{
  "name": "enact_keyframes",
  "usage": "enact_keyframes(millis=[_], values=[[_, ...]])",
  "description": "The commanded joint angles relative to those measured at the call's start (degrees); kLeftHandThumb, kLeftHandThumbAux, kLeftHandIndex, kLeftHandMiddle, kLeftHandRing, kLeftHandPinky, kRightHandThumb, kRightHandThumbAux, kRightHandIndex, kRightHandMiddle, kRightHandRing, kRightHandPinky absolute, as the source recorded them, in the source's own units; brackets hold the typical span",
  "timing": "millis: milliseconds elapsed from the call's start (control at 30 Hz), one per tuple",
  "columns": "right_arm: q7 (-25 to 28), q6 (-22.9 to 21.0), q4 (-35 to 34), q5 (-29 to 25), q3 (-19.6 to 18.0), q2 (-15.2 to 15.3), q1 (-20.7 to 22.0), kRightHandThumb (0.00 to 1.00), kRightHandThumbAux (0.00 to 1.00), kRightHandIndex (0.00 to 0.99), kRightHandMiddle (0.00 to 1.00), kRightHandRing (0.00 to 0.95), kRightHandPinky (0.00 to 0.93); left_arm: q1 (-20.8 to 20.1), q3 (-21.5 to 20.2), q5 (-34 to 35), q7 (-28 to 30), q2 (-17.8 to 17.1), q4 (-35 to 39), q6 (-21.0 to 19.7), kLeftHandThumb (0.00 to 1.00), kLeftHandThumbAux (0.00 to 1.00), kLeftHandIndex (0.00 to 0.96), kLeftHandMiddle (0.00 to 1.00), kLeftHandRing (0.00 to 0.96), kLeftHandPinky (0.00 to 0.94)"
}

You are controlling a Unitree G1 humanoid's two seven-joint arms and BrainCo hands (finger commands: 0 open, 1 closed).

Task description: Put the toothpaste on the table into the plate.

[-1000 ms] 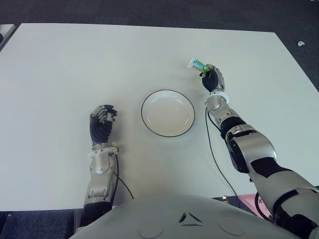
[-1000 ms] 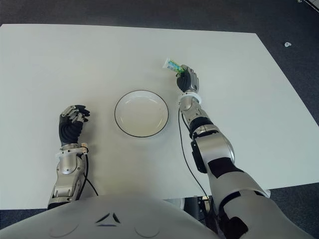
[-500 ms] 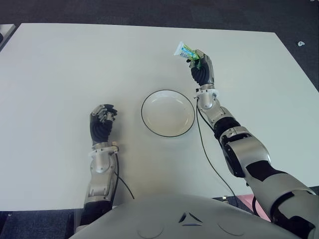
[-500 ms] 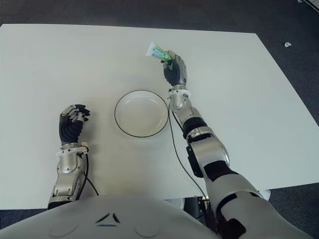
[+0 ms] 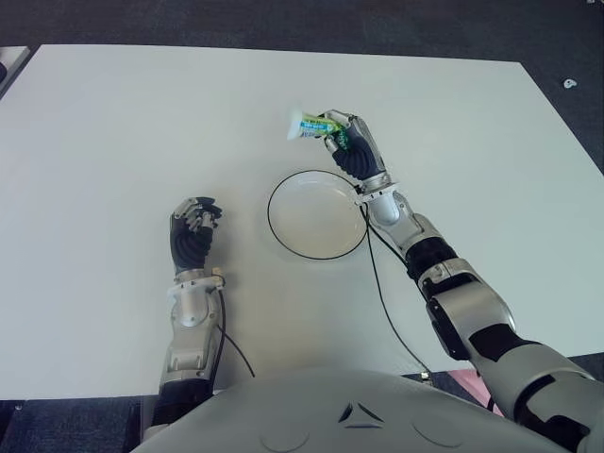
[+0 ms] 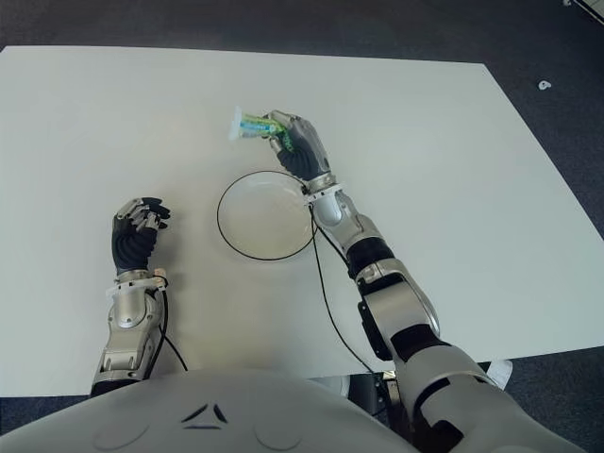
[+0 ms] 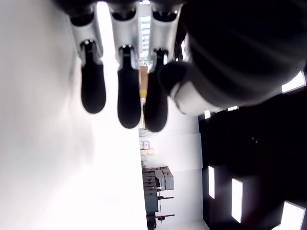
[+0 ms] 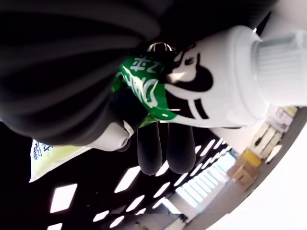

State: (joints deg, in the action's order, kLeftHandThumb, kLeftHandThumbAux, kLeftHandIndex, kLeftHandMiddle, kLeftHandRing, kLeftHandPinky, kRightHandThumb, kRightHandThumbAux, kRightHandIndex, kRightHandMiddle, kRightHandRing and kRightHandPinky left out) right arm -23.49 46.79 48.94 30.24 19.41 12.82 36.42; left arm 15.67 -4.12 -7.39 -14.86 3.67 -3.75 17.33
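The right hand has its fingers wrapped tight around the toothpaste tube and holds it up in the air, just past the far rim of the plate, not over the middle of it. The tube sticks out sideways from the hand toward the robot's left, with most of its length free. In the right wrist view the dark fingers fold over the green part of the tube, close to the white cap, and the flat yellow tail pokes out the other side. A tube like this is probably light and soft, so it can squash or bend if squeezed hard, and its shiny skin may be a bit slippery. The firm end near the cap looks like the best place to hold it, and that is about where the hand has it. It will not break if dropped, but it could bounce or slide off the smooth plate, so a low, gentle let-go over the middle seems wise. The left hand shows to the left of the plate, over the white table, with its fingers curled and nothing in them.
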Motion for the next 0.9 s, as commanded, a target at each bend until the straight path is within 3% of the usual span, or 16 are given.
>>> enact_keyframes(millis=[33, 167, 433, 800, 900], values=[[5.9, 3.2, -1.9, 1.9, 2.6, 2.7, -0.7, 0.852, 0.68, 0.394, 0.546, 0.88, 0.888, 1.1, -0.1, -0.2, -0.4, 0.4, -2.8, -1.9, 0.711, 0.721, 0.432, 0.521, 0.519, 0.539], [8.6, 5.2, -2.7, 3.1, 3.9, 4.3, -0.7, 0.851, 0.68, 0.394, 0.548, 0.884, 0.891, 1.0, 0.0, -0.2, -0.4, 0.4, -3.0, -1.9, 0.711, 0.72, 0.433, 0.522, 0.519, 0.54], [8.1, 8.8, -3.8, 9.4, 6.9, 7.1, -0.5, 0.852, 0.679, 0.395, 0.55, 0.886, 0.888, 0.9, 0.0, -0.2, -0.4, 0.5, -2.8, -2.5, 0.711, 0.719, 0.433, 0.521, 0.519, 0.529], [9.3, 7.2, -7.8, 15.9, 9.7, 10.6, -1.0, 0.852, 0.678, 0.399, 0.552, 0.884, 0.881, 1.0, -0.1, -0.1, -0.5, 0.7, -2.5, -2.9, 0.711, 0.718, 0.433, 0.521, 0.519, 0.525], [10.1, 7.4, -9.0, 15.8, 9.2, 12.3, -1.6, 0.85, 0.675, 0.405, 0.57, 0.827, 0.819, 0.8, -0.1, 0.0, -0.4, 0.6, -2.8, -2.5, 0.711, 0.718, 0.433, 0.521, 0.518, 0.528]])
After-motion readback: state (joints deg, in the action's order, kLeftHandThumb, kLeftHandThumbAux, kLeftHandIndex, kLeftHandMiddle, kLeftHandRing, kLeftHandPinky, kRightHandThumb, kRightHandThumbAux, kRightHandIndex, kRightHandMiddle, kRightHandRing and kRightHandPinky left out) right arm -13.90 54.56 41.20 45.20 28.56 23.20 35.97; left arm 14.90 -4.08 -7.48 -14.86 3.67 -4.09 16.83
